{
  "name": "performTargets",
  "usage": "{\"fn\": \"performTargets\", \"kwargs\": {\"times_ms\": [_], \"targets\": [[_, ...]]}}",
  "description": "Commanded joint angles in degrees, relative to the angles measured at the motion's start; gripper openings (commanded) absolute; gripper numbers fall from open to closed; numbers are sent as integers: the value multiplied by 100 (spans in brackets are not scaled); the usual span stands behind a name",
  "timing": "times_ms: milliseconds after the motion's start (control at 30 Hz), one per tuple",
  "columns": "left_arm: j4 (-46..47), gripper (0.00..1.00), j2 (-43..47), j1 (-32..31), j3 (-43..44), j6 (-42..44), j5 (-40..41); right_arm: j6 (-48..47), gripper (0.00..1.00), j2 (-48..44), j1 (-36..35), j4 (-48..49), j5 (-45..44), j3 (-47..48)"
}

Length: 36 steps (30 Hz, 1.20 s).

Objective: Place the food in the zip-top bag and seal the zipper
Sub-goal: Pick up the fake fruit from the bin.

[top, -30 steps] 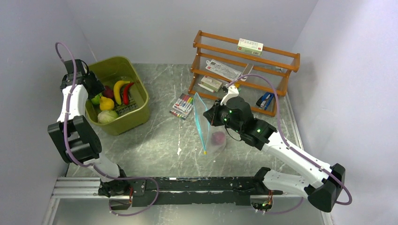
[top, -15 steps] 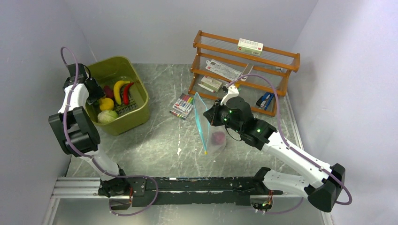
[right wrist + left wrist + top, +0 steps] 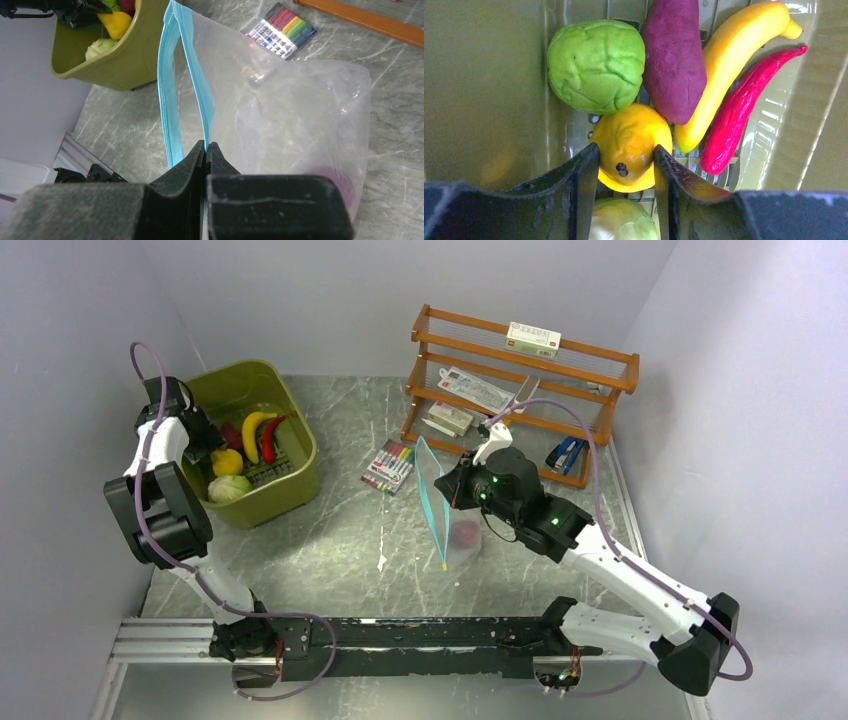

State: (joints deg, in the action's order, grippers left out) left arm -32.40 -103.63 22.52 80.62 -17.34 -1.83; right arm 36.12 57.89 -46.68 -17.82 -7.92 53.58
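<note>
Here, your items. Olive-green plastic tub, far left. Clear soft zip-top bag, upright mid-table, mouth agape. Your right gripper is pinched tight on its teal-blue zipper strip. Your left gripper straddles the orange-yellow round toy piece inside the tub; whether it is clamped, you cannot tell.

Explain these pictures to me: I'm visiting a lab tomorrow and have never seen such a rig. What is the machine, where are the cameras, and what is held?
Two robot arms are bolted to a table. The wide picture looks down from above; the other two come from cameras on each wrist. The right gripper pinches the blue zipper strip of a zip-top bag, holding it open; one purple piece lies inside. The left gripper reaches into a green tub of toy food, its fingers either side of an orange-yellow fruit; whether it grips yet is unclear. Markers and a wooden rack lie beyond.
</note>
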Motion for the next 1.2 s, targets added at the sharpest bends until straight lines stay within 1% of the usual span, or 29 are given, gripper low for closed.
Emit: {"fn": "performTargets", "kwargs": {"times_ms": [0,100,333,633,933,1100,1167], "targets": [[5,38,18,50,121,55,-208,62,0,-144,23,78,-29,-78],[-54,29,72,56,111,16,-244,54,0,-170,23,49,-49,-60],[-252,22,551,-107,-35,-17,-1,61,0,-165,22,72,-66,-62],[-231,19,1310,-262,-252,-52,184,62,0,-73,20,133,-16,-68],[-209,17,1868,-389,-214,-32,185,62,0,3,24,114,-7,-41],[-345,17,2198,-532,-104,-61,-59,152,0,52,24,151,-3,-64],[-325,17,2398,-531,-131,-99,-441,182,0,113,25,153,35,-23]]}}
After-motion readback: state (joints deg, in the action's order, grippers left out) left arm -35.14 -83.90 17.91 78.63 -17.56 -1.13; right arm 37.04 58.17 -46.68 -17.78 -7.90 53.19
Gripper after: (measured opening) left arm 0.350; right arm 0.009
